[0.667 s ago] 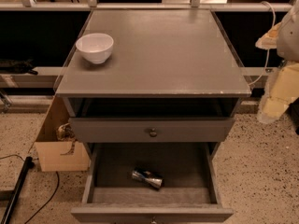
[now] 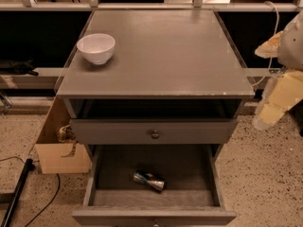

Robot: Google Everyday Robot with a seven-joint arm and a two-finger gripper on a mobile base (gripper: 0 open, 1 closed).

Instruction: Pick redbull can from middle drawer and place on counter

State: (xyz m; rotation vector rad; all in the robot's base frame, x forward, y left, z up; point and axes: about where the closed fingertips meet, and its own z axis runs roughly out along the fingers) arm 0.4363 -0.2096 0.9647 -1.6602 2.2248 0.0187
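- Camera view is showing the middle drawer (image 2: 189, 167) standing pulled out at the foot of the cabinet, so the opening step is looking done.
- Inside it, the redbull can (image 2: 149, 180) is lying on its side on the grey floor, near the middle and a little toward the front wall, touching nothing else that I can make out.
- At the right edge of the view, the pincer (image 2: 274, 103) is hanging beside the cabinet at about the height of the table's front edge, well apart from the can. Whether it is spread or pressed together I cannot tell, but it is not carrying the can.
- On top, the table (image 2: 165, 51) is carrying a white bowl (image 2: 96, 48) near its back left corner, and a broad stretch of bare grey top is lying open in front of and beside the bowl.
- As I am judging it, the task is sitting at an early stage, with the reach into the drawer, the grasp, the lift and the placing all waiting to be done.
- Above the open drawer, the upper drawer front (image 2: 155, 131) is sitting closed, so the reach is probably going to need to come in from above and in front.
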